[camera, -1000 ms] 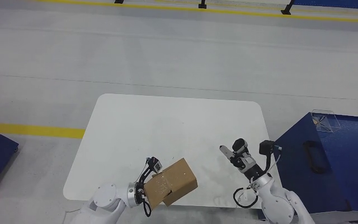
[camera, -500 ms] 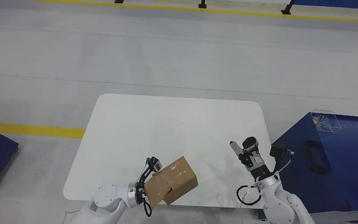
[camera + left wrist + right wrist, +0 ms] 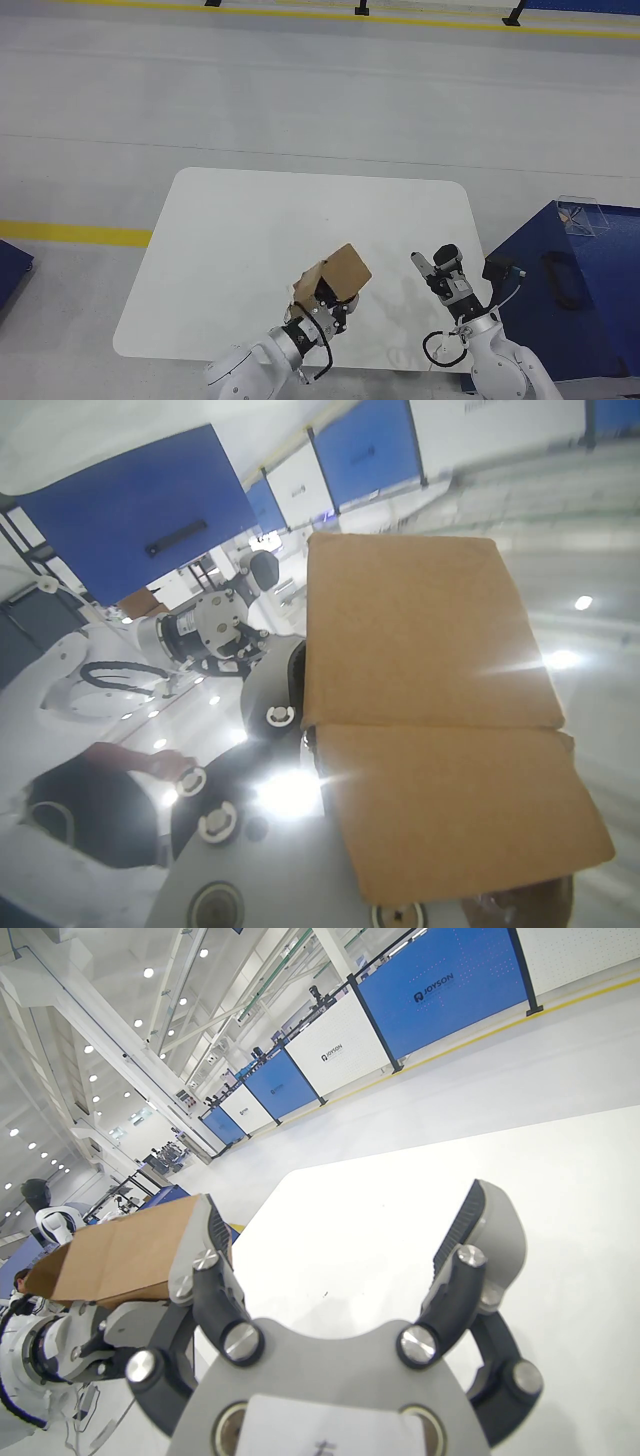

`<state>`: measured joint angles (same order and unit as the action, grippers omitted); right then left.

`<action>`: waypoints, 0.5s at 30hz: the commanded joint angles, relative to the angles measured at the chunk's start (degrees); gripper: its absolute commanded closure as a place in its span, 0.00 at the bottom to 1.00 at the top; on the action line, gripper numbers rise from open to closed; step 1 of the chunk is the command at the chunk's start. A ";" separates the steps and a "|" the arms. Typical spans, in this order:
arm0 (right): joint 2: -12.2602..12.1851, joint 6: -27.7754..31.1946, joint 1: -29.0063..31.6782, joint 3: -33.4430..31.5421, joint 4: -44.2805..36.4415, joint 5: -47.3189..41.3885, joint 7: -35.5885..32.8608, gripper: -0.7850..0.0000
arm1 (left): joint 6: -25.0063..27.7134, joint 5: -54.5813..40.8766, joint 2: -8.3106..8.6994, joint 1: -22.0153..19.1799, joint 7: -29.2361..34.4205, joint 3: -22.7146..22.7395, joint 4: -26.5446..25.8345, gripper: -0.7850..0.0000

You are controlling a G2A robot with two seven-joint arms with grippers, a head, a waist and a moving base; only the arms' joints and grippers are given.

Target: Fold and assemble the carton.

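Observation:
The brown carton (image 3: 341, 272) is folded into a box shape and held above the white table (image 3: 250, 220) near its front edge, tilted. My left gripper (image 3: 322, 302) is shut on the carton's lower end, and the carton's flat brown faces (image 3: 425, 680) fill much of the left wrist view. My right gripper (image 3: 432, 260) hovers over the table's front right part, open and empty, a short way right of the carton. In the right wrist view its ribbed fingers (image 3: 470, 1223) spread wide over bare table, with the carton (image 3: 120, 1253) off to one side.
A blue cabinet (image 3: 580, 290) stands just past the table's right edge, close to my right arm. The table's back and left parts are bare white surface. Grey floor with yellow lines surrounds the table.
My left arm has swung the carton right toward the table's front middle and tipped it up. My right gripper drew back to the right a second ago, then held still.

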<state>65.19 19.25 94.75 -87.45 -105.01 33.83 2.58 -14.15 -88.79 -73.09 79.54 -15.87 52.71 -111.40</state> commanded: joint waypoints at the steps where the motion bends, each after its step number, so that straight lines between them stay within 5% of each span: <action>1: 0.00 0.00 0.00 0.00 0.00 0.00 0.00 0.00 | 3.62 -9.86 -0.87 -0.42 -10.37 -0.81 0.06 1.00; 6: 0.00 0.00 0.00 0.00 0.00 0.00 0.00 0.00 | 15.15 -17.01 -2.70 -3.81 -30.23 -3.09 2.23 1.00; 15: 0.00 0.00 0.00 0.00 0.00 0.00 0.00 0.00 | 23.67 -12.65 -5.16 -10.66 -39.96 -6.88 11.58 1.00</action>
<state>65.19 19.25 94.75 -87.45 -105.01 33.83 2.58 9.19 -101.85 -78.10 69.32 -55.64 45.87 -100.64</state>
